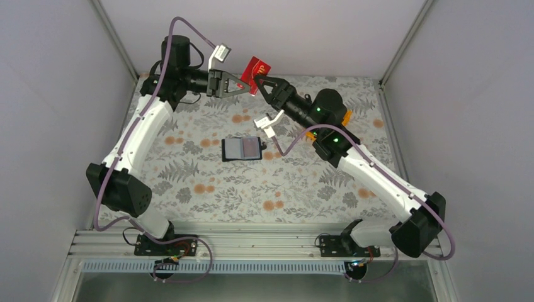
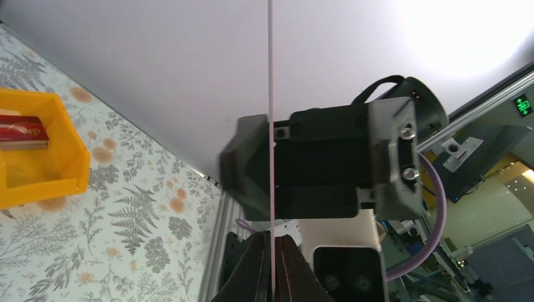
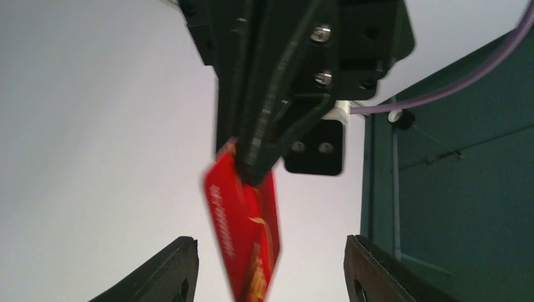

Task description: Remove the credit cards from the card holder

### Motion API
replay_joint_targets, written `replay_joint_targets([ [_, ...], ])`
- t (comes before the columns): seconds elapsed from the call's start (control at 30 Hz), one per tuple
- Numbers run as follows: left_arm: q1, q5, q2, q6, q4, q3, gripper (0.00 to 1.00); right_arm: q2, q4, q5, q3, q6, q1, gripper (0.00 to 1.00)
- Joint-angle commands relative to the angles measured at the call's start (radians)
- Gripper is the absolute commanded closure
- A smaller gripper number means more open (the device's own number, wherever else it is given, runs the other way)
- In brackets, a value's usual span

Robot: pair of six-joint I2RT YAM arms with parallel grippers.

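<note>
The left gripper (image 1: 247, 87) was raised above the far edge of the flower-patterned table (image 1: 208, 189), its fingers (image 2: 255, 270) pinched tight on the lower edge of a thin red rectangular plastic credit card (image 1: 255, 69). The card stood up out of the fingertips with most of its face free, probably so that the other arm had something to take hold of.

The right gripper (image 1: 262, 84) faced it from the right, nose to nose. Its two black fingers (image 3: 167, 274) were parted, one on each side of the card and neither touching it. This looked like a hand-over set up in mid-air, with the grasp not yet made.

The flat black bifold card holder (image 1: 242, 148) lay open near the middle of the table, well apart from both grippers. Its grey-blue pockets faced up, and whether another card remained inside could not be told.

The orange plastic bin (image 2: 69, 157) sat on the right side of the table beside the right arm, with another red card (image 2: 22, 131) already in it. It was therefore the likely place for the raised card, which would explain passing it to the right gripper.
</note>
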Motion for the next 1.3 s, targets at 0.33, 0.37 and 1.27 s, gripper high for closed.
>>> replay_joint_targets([
  [0.33, -0.009, 0.050, -0.013, -0.040, 0.030, -0.007, 0.98, 0.028, 0.082, 0.021, -0.001, -0.227, 0.018, 0.89],
  [0.37, -0.012, 0.051, -0.012, -0.038, 0.029, -0.007, 0.98, 0.027, 0.082, 0.020, -0.002, -0.226, 0.018, 0.95],
  [1.27, 0.246, -0.711, 0.034, 0.734, -0.327, 0.000, 0.00, 0.302, -0.817, 0.569, 0.304, 1.409, -0.235, 0.96],
])
